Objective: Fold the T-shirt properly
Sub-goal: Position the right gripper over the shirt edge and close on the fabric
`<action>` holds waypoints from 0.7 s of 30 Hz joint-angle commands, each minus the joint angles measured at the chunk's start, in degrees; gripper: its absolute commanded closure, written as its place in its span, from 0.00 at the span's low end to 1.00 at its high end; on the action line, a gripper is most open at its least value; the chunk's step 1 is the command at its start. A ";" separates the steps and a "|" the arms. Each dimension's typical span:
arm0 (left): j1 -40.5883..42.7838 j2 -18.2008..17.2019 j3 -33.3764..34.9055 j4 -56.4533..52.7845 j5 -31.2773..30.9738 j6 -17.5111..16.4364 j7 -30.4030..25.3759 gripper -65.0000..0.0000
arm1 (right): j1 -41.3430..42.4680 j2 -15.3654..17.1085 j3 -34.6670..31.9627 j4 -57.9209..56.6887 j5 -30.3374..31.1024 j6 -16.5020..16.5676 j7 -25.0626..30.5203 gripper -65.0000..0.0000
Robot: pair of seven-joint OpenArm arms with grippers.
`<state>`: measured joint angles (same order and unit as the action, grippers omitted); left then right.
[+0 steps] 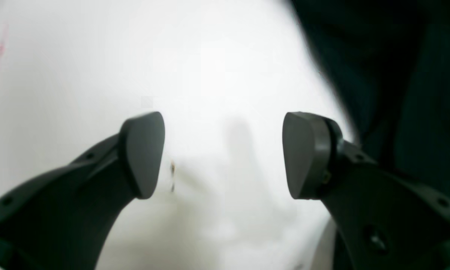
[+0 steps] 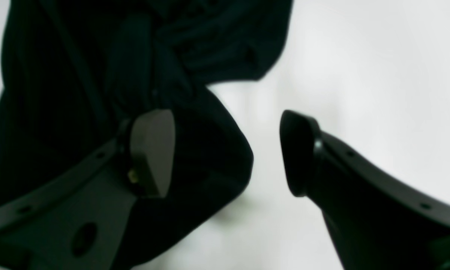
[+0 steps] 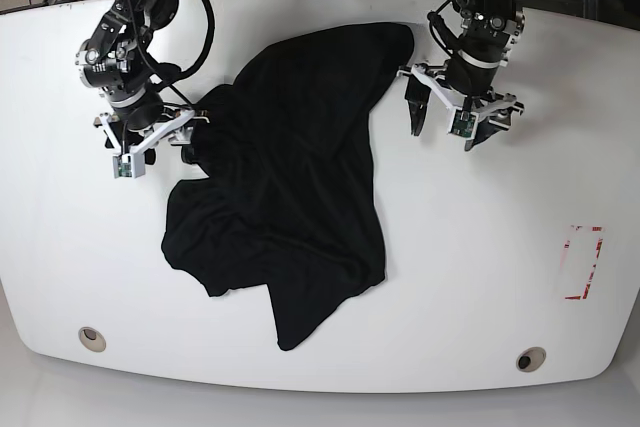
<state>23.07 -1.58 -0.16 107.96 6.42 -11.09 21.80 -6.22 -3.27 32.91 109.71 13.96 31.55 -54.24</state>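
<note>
Shirt-folding setup, and nothing's folded yet by the look of it. The black T-shirt [image 3: 290, 187] is sprawled in a crumpled heap across the middle of the white counter [image 3: 480, 277], running from the upper middle of the base view down to a pointy bit near the bottom centre. No clean edges, so it likely needs spreading flat first.

The left claw [image 3: 460, 117] sits at the upper right of the base view, just beside the shirt's top right corner. Its wrist view shows both jaws spread wide with bare counter between them and dark cloth off to the right, so it's released and holding nothing. Probably lined up to grab that corner.

The right claw [image 3: 150, 137] is at the upper left, right at the shirt's left edge. Its wrist view also shows the jaws apart: one pad [image 2: 152, 152] is over the fabric and the other is over bare counter, with a rounded fold of cloth reaching partway into the gap. It looks poised to pinch that edge, but it isn't clamped on it.

Hard to make out: sleeves and collar are lost in all that black, both wrist views are blurry, and whether the pad actually touches the cloth is anyone's guess. There's a red-marked patch [image 3: 583, 262] at the right edge too.
</note>
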 commanded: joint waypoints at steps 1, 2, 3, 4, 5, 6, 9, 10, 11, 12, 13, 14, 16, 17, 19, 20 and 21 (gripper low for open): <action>-1.14 0.75 0.39 -0.12 0.01 0.33 -1.02 0.30 | 0.46 0.32 -0.30 1.69 0.63 -0.50 1.36 0.34; -1.80 1.20 0.69 -0.72 0.18 0.45 -1.38 0.31 | 0.48 0.19 -0.70 2.73 0.64 -0.85 1.94 0.35; -1.80 1.28 0.77 -0.85 0.24 0.47 -1.56 0.31 | 0.48 0.14 -0.84 3.02 0.65 -0.97 2.03 0.35; -1.80 1.36 0.84 -0.97 0.29 0.48 -1.73 0.31 | 0.48 0.10 -0.97 3.30 0.67 -1.09 2.11 0.35; -1.77 1.37 0.88 -1.08 0.32 0.48 -2.12 0.31 | 0.50 0.12 -1.24 3.55 0.69 -1.29 2.32 0.35; -1.74 1.39 0.93 -1.19 0.35 0.49 -2.52 0.31 | 0.53 0.14 -1.51 3.80 0.71 -1.48 2.52 0.35; -1.38 1.28 1.23 -1.25 0.43 0.59 -3.26 0.31 | 0.79 0.42 -2.12 3.89 0.65 -1.58 2.98 0.35; -1.16 1.25 1.34 -1.20 0.49 0.61 -3.51 0.30 | 0.93 0.56 -2.32 3.91 0.56 -1.53 3.18 0.34; -0.39 1.18 1.37 -1.08 0.25 0.40 -4.67 0.30 | 1.74 1.32 -3.29 3.22 0.58 -1.33 3.88 0.34; 0.38 1.10 1.41 -0.95 0.02 0.20 -5.83 0.30 | 2.55 2.08 -4.26 2.54 0.60 -1.13 4.57 0.34; 0.66 1.08 1.44 -0.83 -0.05 0.17 -6.28 0.30 | 3.03 2.50 -4.66 2.09 0.57 -1.12 5.14 0.34; 0.95 1.06 1.47 -0.72 -0.12 0.14 -6.72 0.30 | 3.50 2.92 -5.06 1.65 0.53 -1.10 5.71 0.34; 1.27 1.06 1.52 -0.44 -0.22 0.14 -7.11 0.30 | 4.44 3.64 -5.62 0.44 0.48 -1.18 6.61 0.34; 1.40 1.06 1.53 -0.31 -0.26 0.14 -7.39 0.30 | 4.86 3.97 -5.91 -0.27 0.47 -1.26 6.95 0.34; 1.58 1.12 1.51 -0.13 -0.25 0.13 -7.58 0.30 | 5.44 4.47 -6.42 -1.49 0.45 -1.43 7.42 0.34; 1.62 1.19 1.48 -0.07 -0.19 0.12 -7.50 0.30 | 5.61 4.64 -6.63 -2.00 0.44 -1.51 7.55 0.34; 1.39 1.46 1.34 -0.05 -0.06 0.20 -6.74 0.30 | 5.32 4.55 -7.41 -2.53 0.62 -1.55 7.03 0.34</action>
<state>24.99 -0.49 1.30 106.32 6.61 -11.20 16.43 -1.06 0.99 26.39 107.44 13.74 30.02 -47.64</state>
